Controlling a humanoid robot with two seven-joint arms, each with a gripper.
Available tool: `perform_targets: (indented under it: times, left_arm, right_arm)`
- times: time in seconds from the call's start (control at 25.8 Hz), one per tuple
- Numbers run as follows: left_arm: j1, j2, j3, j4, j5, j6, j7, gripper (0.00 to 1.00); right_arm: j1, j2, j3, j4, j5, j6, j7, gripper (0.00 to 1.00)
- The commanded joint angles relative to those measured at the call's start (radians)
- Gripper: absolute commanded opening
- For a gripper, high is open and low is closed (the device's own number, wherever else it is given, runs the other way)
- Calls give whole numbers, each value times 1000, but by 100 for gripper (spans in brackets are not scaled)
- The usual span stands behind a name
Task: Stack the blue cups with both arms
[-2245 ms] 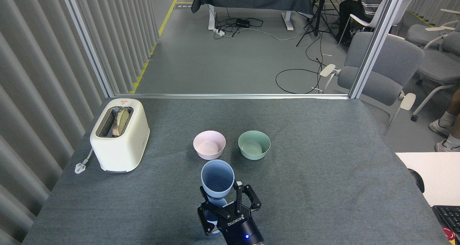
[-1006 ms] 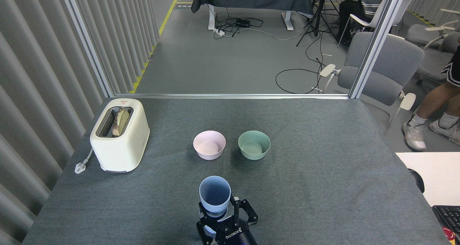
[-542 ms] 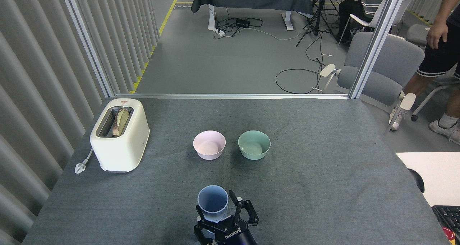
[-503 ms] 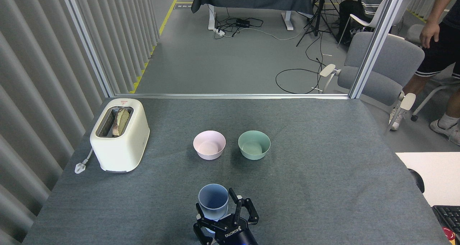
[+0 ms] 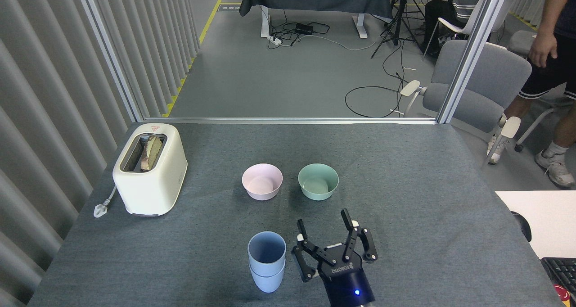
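Two pale-blue cups stand nested as one stack near the table's front edge: the upper cup [image 5: 266, 255] sits inside the lower cup [image 5: 268, 282], and both are upright. My right gripper [image 5: 321, 218] is just to the right of the stack, apart from it. Its black fingers are spread open with nothing between them. My left gripper is out of view.
A cream toaster [image 5: 150, 174] with bread in its slot stands at the left. A pink bowl [image 5: 262, 182] and a mint-green bowl [image 5: 318, 182] sit behind the stack. A white desk [image 5: 540, 217] adjoins the table's right side. A person [image 5: 546, 68] stands beyond a grey chair [image 5: 477, 91].
The gripper lowered the held cup into the other cup, opened, let it go and moved right, clear of the stack. A person walked in at the far right.
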Motion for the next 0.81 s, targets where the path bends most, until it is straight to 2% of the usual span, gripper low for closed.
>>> perform_targets:
  times: [0.0, 0.12, 0.15, 0.27, 0.39, 0.5, 0.62, 0.7, 0.77]
  left_arm:
    - [-10, 1, 5, -1, 0, -7, 1, 100]
    - [-28, 3, 5, -3, 0, -7, 1, 100]
    - [-30, 3, 5, -3, 0, -7, 1, 100]
    - [-28, 1, 5, -4, 0, -7, 1, 100]
    - [-19, 4, 5, -3, -2, -10, 4, 100]
    - [-12, 12, 6, -7, -2, -15, 27, 100]
    - [-10, 47, 15, -12, 0, -18, 32, 100]
    - [-7, 70, 43, -10, 8, -65, 35, 100]
    - [8, 83, 89, -10, 40, -182, 47, 100]
  right_arm:
    - [129, -69, -108, 11, -57, -37, -60, 100]
    - [252, -87, -169, 42, -97, -37, -182, 100]
    - [296, -82, -190, 40, -97, -38, -206, 100]
    - [393, -113, -196, 42, -100, -40, -243, 100]
    - [419, -124, -190, 42, -101, -51, -255, 100]
    - [416, -122, -201, 42, -101, -123, -255, 100]
    - [415, -125, -206, 42, -103, -163, -252, 100]
    - [416, -121, -206, 42, -104, -160, -252, 100]
    - [418, -122, -204, 42, -106, -154, -252, 100]
